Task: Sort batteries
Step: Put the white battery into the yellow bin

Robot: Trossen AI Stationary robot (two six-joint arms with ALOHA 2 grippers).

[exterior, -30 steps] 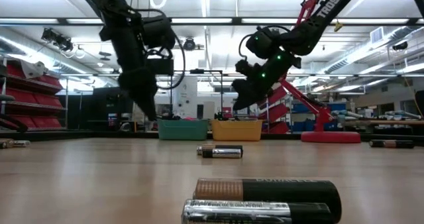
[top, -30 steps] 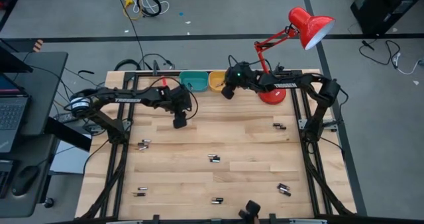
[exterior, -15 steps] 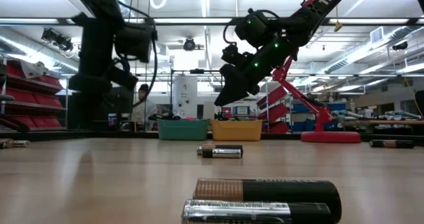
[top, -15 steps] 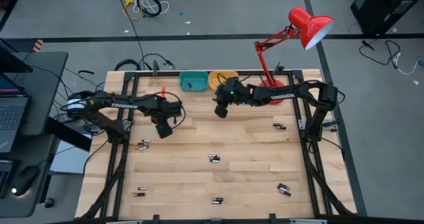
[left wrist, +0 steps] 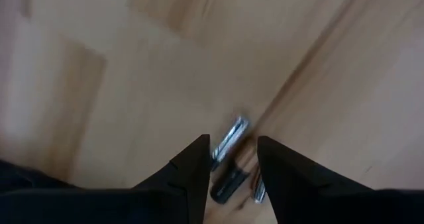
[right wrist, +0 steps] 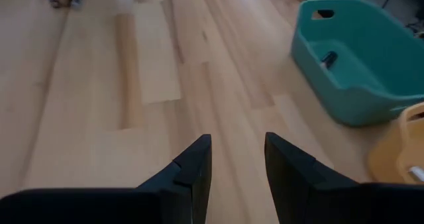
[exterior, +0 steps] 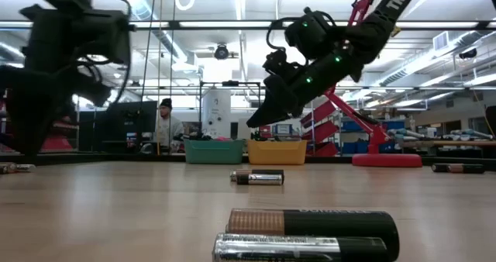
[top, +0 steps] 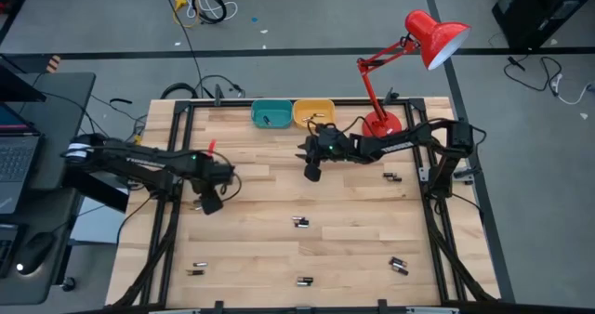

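A light wooden table [top: 279,249] in a workshop hall carries a red desk lamp [top: 423,45] at its far right corner and two small bins at its far edge, a teal bin [top: 271,114] and a yellow bin [top: 313,112] side by side.

Judging by what lies where, the sorting is barely started. The right wrist view shows one battery [right wrist: 328,58] inside the teal bin and something pale at the rim of the yellow one, too cut off to name. Most batteries are loose on the wood: three near the left edge [top: 201,202], a pair at mid-table [top: 300,222], a pair by the right rail [top: 391,176], a pair at front right [top: 398,265], a pair at front centre [top: 304,281] and a pair at front left [top: 195,270].

The left gripper [left wrist: 232,159] hangs low over the left-edge group, fingers apart with a dark battery and a silvery one showing in the gap between them, nothing clamped yet. The right gripper [right wrist: 235,159] hovers over bare wood just in front of the bins, fingers apart and empty.

So about thirteen batteries are left to carry; the left-edge group looks like the next pick.
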